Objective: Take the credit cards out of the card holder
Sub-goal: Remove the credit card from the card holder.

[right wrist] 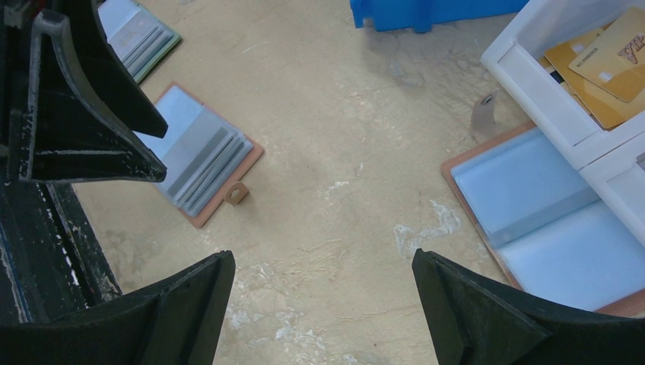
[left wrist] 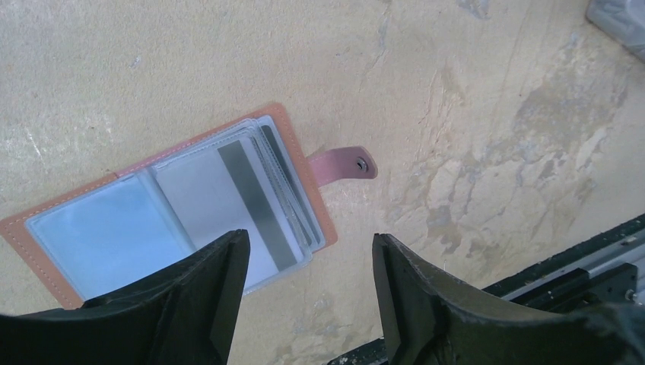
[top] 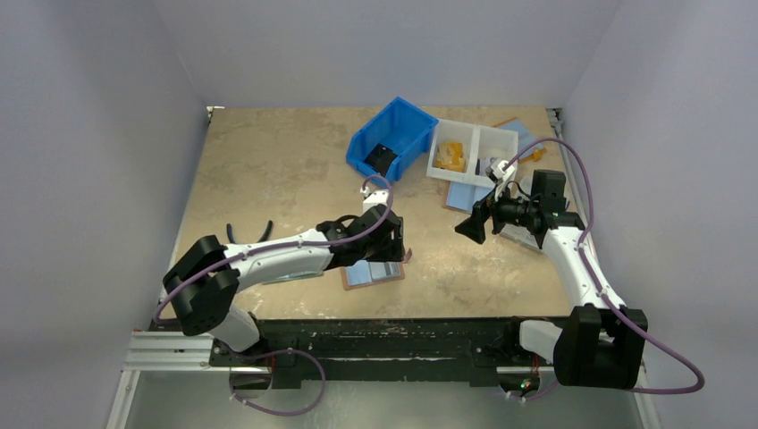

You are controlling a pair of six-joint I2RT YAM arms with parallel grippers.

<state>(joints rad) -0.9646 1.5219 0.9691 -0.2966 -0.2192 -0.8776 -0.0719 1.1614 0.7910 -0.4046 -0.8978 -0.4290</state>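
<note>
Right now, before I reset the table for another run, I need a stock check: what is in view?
Open salmon-brown leather card holder: one, light-blue lining, near table edge under left gripper.
Second open card holder: one, greenish edge, beneath the left arm.
Large flat folder: one, blue-lined, brown-edged, partly hidden by tray.
White plastic two-compartment tray: one, far right.
Gold cards: at least two, in tray.
Blue plastic bin: one, far centre, black item inside.
Left gripper: black, open, over card holder.
Right gripper: black, open, empty, near the folder.

Two card holders [left wrist: 175, 205], one blue bin [top: 416, 134], one white tray [top: 476, 130]
</note>
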